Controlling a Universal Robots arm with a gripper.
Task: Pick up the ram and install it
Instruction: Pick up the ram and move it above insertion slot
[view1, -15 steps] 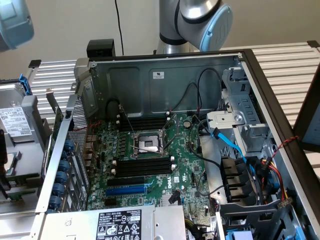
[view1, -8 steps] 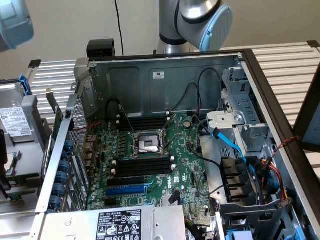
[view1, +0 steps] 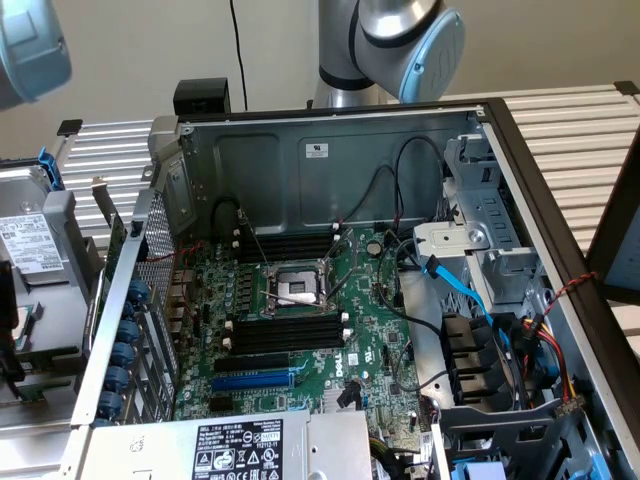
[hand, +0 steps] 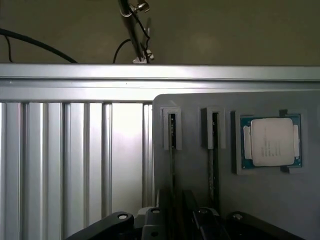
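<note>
The gripper (hand: 182, 212) hangs over a flat grey plastic holder tray (hand: 260, 200) lying on a ribbed aluminium table (hand: 60, 150). Its fingers are close together and hold nothing. In the tray, a long narrow green ram stick (hand: 171, 132) stands on edge in a narrow slot, and a second stick of the same kind (hand: 214, 131) stands in the next slot. Both run down towards the gripper, and I cannot tell which is nearer. A square silver-topped processor chip (hand: 271, 142) lies flat in a square recess beside them.

In the exterior view, the open dark metal computer case (view1: 300, 170) holds a green motherboard (view1: 370, 330) with long black plastic memory slots (view1: 283, 330) — white clips at their ends — and a long blue plastic slot (view1: 255, 382).
</note>
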